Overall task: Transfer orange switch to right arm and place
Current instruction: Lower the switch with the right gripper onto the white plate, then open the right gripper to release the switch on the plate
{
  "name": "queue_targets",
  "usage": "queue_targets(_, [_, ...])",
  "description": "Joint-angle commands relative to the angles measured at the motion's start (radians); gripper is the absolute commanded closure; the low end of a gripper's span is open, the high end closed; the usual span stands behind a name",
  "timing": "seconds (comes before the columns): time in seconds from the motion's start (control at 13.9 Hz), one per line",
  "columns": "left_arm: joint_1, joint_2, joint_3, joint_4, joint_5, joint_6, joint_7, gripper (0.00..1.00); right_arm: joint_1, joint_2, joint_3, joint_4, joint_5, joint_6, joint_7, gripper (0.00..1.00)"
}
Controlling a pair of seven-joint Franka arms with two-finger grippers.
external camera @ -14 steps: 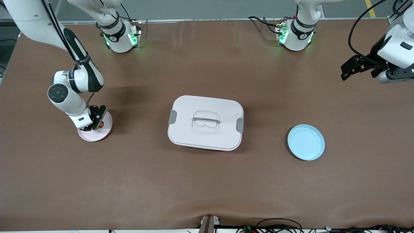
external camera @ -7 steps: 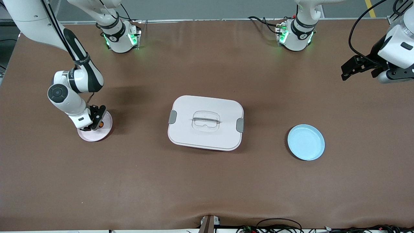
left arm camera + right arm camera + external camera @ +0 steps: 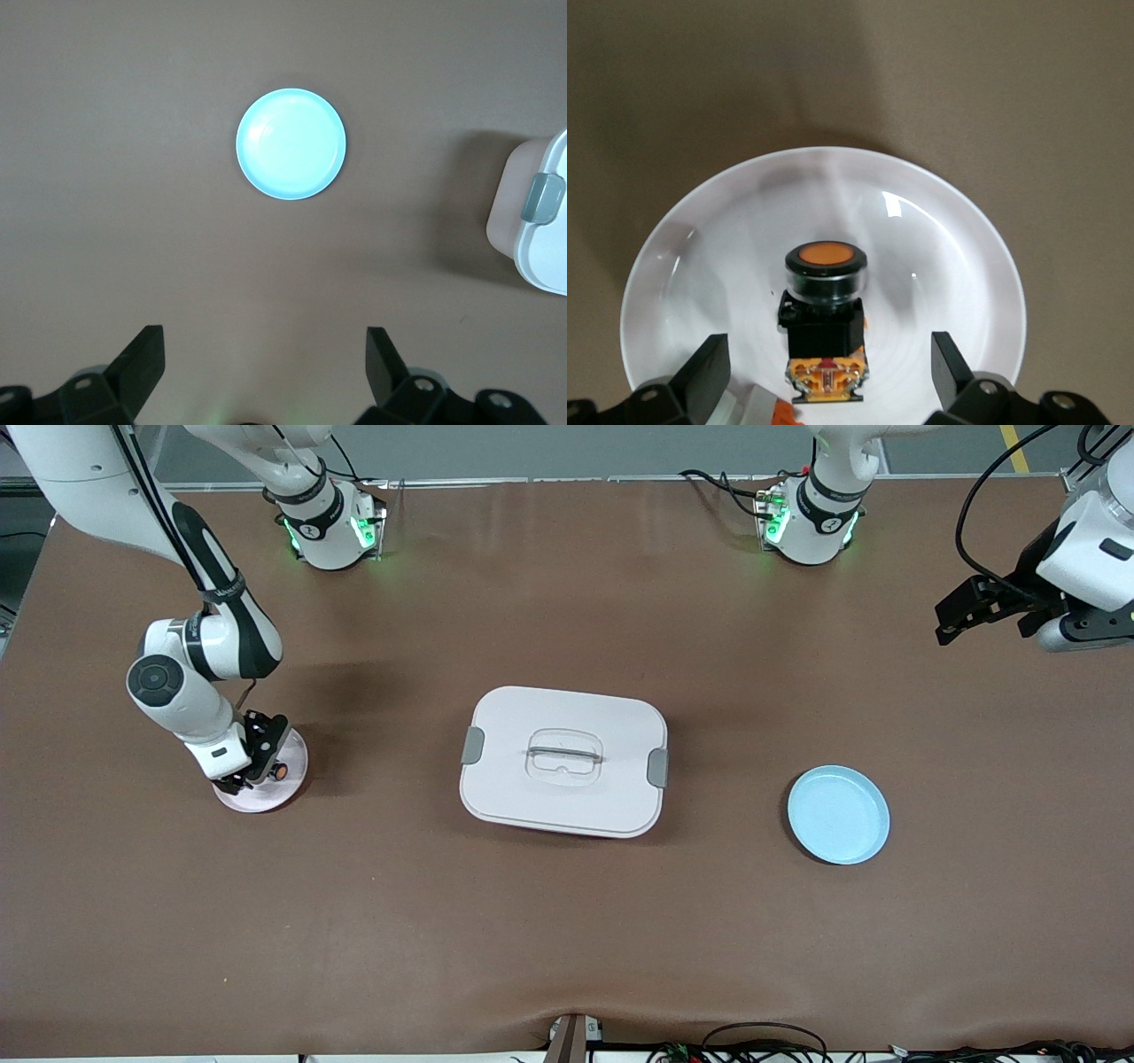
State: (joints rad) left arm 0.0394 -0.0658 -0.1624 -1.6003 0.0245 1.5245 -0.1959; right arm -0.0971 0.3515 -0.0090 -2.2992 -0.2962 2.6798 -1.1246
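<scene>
The orange switch lies on the pale pink plate toward the right arm's end of the table. It has a black body, a round orange end and an orange base. My right gripper hangs low over that plate, open. Its fingers stand on either side of the switch, clear of it. My left gripper waits in the air over the left arm's end of the table, open and holding nothing.
A white lidded box with grey clips sits mid-table. A light blue plate lies toward the left arm's end. A silvery-white part with a red-orange strip lies on the pink plate beside the switch.
My right gripper has opened and let go of the orange switch, which now rests on the pink plate. The left arm has not moved.
</scene>
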Motion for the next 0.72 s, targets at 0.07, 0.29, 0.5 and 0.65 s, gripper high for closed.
queue_targets(0.07, [-0.003,0.000,0.004,0.008,-0.014,-0.015,0.016,0.00,-0.018,-0.091,0.027,0.026,-0.012,-0.168,0.014,0.00])
queue_targets(0.29, [-0.003,-0.003,0.004,0.008,-0.012,-0.017,0.016,0.00,-0.004,-0.137,0.034,0.064,-0.006,-0.291,0.022,0.00])
queue_targets(0.5, [-0.004,0.000,0.004,0.008,-0.012,-0.015,0.012,0.00,0.005,-0.166,0.034,0.087,0.049,-0.372,0.092,0.00])
queue_targets(0.65, [-0.004,-0.002,0.004,0.010,-0.014,-0.015,0.010,0.00,0.007,-0.177,0.037,0.106,0.119,-0.422,0.144,0.00])
